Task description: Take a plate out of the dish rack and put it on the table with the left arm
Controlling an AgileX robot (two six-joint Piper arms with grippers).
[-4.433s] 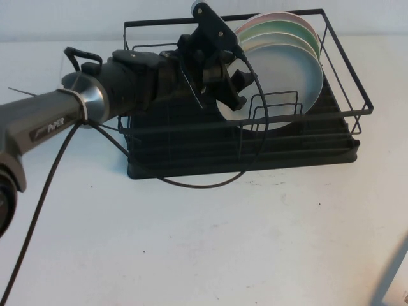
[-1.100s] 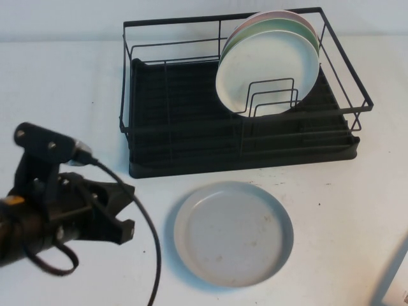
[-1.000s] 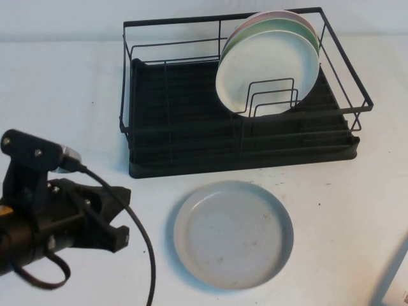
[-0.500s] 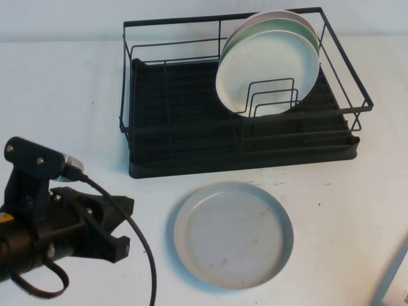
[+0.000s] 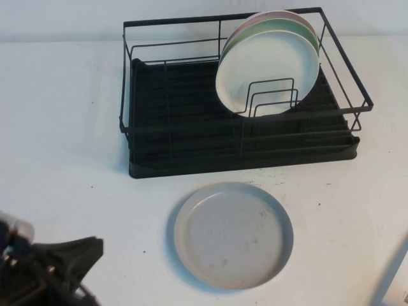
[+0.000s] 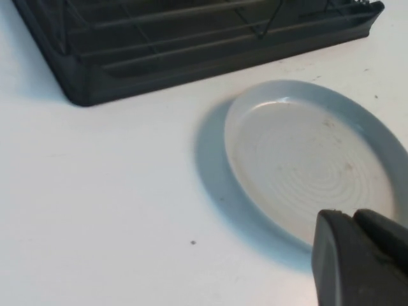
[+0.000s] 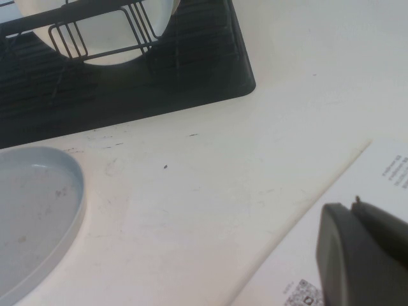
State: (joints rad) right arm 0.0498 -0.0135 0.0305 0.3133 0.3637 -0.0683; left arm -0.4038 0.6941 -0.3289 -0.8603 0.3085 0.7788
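Plate (image 5: 233, 234) flat on table (image 5: 76, 127), left gripper (image 5: 60, 264) cropped, right gripper (image 7: 366, 258) cropped

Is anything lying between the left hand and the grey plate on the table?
Nothing visible does. The plate lies flat on the table in front of the dish rack, and only bare table separates it from the left hand at the near left. The right hand sits off to the right.
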